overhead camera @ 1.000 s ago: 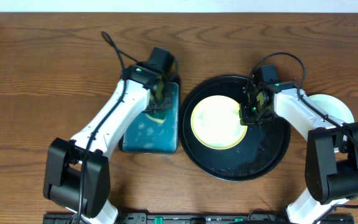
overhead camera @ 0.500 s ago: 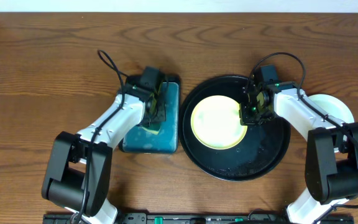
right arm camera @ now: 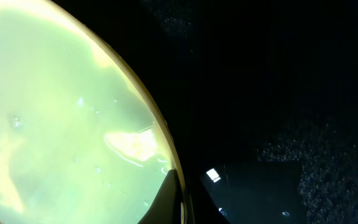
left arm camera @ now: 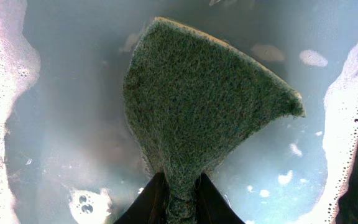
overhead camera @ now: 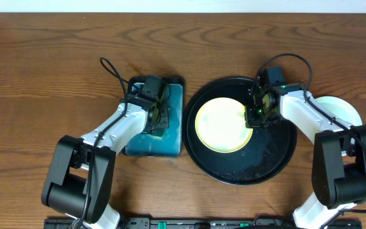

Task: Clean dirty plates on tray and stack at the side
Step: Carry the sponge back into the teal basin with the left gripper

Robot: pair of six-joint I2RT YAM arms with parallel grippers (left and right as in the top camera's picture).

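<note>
We see the left jaws nearly closed, pinching one corner of the sponge (left arm camera: 197, 106) in the soapy dish (overhead camera: 170, 143), left of centre. The right jaws are closed on the right rim of the yellow plate (overhead camera: 220, 124), which lies in the tray (overhead camera: 265, 159), right of centre. A white plate (overhead camera: 345, 108) rests on the surface (overhead camera: 43, 76) at the right edge.

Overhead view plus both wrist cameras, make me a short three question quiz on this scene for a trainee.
1. True or false: the left gripper pinches a green sponge inside the soapy teal dish.
2. The pale yellow plate lies: A on the black tray; B in the dish; C on bare table.
3. Fill in: the right gripper is shut on the plate's ____.
Key: 1 true; 2 A; 3 rim.
</note>
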